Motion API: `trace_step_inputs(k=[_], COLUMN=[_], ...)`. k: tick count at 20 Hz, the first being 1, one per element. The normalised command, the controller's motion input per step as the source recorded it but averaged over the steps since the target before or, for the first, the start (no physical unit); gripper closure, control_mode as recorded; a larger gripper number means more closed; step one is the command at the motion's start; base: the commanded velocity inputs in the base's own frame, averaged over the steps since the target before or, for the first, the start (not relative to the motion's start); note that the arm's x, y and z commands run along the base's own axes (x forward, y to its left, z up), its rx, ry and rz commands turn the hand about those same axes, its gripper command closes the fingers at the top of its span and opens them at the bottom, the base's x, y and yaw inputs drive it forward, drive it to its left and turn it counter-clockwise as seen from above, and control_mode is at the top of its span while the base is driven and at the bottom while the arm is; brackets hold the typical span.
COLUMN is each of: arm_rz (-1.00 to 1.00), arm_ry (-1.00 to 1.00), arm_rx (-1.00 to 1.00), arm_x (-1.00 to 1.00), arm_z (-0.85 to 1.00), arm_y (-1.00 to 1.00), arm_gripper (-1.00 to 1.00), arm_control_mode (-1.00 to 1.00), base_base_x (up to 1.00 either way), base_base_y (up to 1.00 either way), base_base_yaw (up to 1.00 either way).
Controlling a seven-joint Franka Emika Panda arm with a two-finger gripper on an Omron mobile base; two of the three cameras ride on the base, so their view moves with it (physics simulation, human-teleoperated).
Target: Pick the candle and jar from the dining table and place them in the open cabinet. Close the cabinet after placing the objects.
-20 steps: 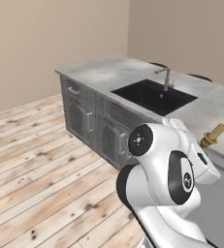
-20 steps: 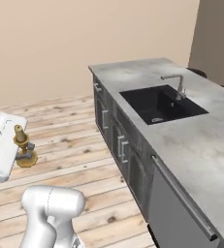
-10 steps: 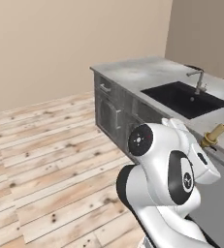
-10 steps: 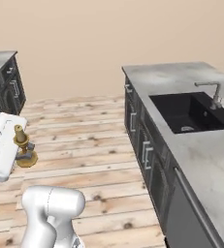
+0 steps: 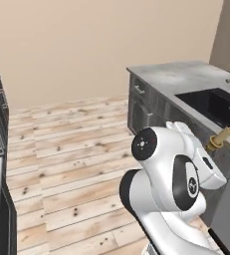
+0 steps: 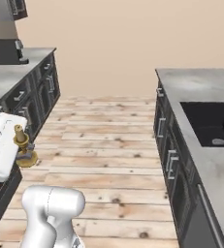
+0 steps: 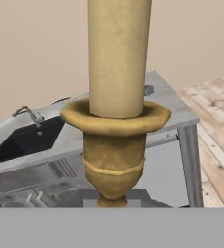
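My gripper (image 6: 26, 147) is shut on the stem of the candle (image 6: 22, 144), a slim golden-brass candlestick held upright in the air over the wooden floor. In the left base view the candle (image 5: 220, 140) pokes out from behind my arm, beside the dining table (image 5: 182, 75). Seen from the hand, the candle (image 7: 116, 92) stands very close, with the dining table (image 7: 168, 102) and its black sink behind it. The dining table (image 6: 193, 83) runs along the right of the right base view. The jar is out of view. No open cabinet can be made out.
A second dark counter (image 6: 10, 72) with a dark appliance (image 6: 7, 50) on top runs along the left, and a dark wall unit's corner (image 6: 17, 7) hangs above it. Wooden floor (image 6: 108, 131) lies open between the two counters. A black sink (image 6: 211, 122) is set into the island.
The whole picture has swung: the base is turning away from the island, which slid to the right, and the other counter has come into view on the left. The candle stays gripped.
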Motion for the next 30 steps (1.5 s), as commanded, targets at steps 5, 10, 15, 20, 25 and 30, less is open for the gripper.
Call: trace_step_inputs(k=[5,10,15,20,25,30], arm_rz=[0.00,0.00,0.00,0.00,0.00,0.00], arm_ry=[0.00,0.00,0.00,0.00,0.00,0.00], arm_rx=[0.00,0.00,0.00,0.00,0.00,0.00], arm_x=[0.00,0.00,0.00,0.00,0.00,0.00], arm_z=[0.00,0.00,0.00,0.00,0.00,0.00], arm_y=[0.00,0.00,0.00,0.00,0.00,0.00], arm_gripper=[1.00,1.00,1.00,1.00,1.00,1.00], arm_control_mode=[1.00,1.00,1.00,1.00,1.00,1.00], base_base_x=[0.00,0.00,0.00,0.00,0.00,0.00], base_base_y=[0.00,0.00,0.00,0.00,0.00,0.00], base_base_yaw=[0.35,0.34,0.34,0.33,0.33,0.33])
